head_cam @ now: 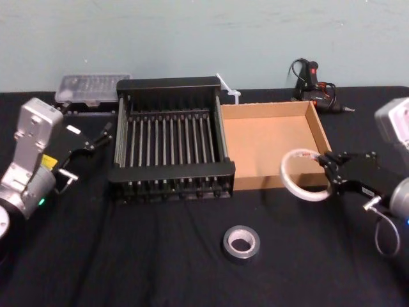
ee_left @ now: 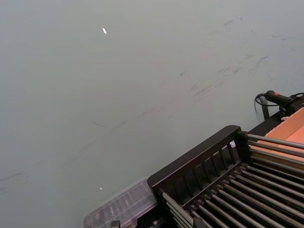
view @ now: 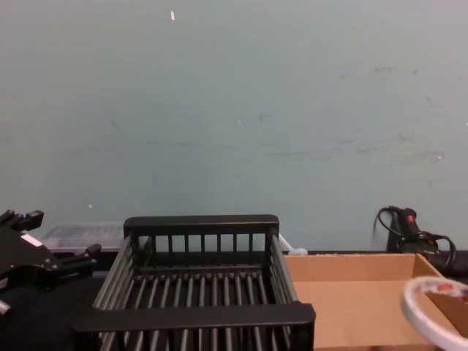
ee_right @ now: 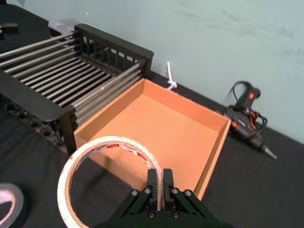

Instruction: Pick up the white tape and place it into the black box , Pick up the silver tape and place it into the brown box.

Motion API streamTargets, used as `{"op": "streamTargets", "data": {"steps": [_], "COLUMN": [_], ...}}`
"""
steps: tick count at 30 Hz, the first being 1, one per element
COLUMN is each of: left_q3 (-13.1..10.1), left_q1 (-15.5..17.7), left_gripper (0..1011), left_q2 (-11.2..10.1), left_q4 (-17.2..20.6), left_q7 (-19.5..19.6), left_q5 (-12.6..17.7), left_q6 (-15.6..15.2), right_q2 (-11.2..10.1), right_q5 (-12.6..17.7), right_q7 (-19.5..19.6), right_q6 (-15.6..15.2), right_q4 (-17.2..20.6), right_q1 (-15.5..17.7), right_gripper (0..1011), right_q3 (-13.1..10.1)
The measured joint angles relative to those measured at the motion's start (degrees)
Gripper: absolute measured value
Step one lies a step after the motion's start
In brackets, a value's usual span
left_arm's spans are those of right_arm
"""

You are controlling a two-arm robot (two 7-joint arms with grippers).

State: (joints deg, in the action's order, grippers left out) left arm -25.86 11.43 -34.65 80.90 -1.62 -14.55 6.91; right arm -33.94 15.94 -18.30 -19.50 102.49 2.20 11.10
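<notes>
Right gripper [ee_right: 159, 183] pinches the band of the thin white tape [ee_right: 65, 187] ring at the near right corner of the cardboard brown box [head_cam: 271, 137]. Its wrist view shows red print inside the core. The head view shows the thick grey silver tape [head_cam: 241, 254] lying flat on black cloth [head_cam: 128, 256] before the slatted black box [head_cam: 167, 84], with the left gripper [head_cam: 89, 153] spread off to the left of that box.

A workshop or robot-lab bench: a table draped in black cloth [head_cam: 160, 275] stands against a bare, scuffed pale green wall [view: 234, 110]. Along the back edge lie a black glue gun [head_cam: 314, 86] with its cable, a clear plastic parts case [head_cam: 89, 88] and a white cable tie [head_cam: 229, 89]
</notes>
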Motion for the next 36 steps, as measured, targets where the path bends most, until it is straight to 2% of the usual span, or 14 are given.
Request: {"op": "streamTargets", "data": {"steps": [9,19,36], "left_q3": [0.0,0.0,0.0], "left_q1": [0.0,0.0,0.0], "left_gripper": [1001,1001,1001], "left_q2": [0.0,0.0,0.0], "left_q4": [0.0,0.0,0.0], "left_q7": [0.0,0.0,0.0], "left_q5": [0.0,0.0,0.0], "left_q6": [0.0,0.0,0.0], "right_q2": [2.3,6.4,12.5], "right_q5": [-3.0,-6.6,-10.3], "right_q7": [-0.8,-1.7,-3.9], "right_q6": [-0.2,-1.2,-1.8], "right_q4": [-2.9,-7.5,-13.6], "right_q1": [-5.7,-13.3,-21.7], "right_gripper": [80,79,80], "right_q3": [3.0,7.0,12.3]}}
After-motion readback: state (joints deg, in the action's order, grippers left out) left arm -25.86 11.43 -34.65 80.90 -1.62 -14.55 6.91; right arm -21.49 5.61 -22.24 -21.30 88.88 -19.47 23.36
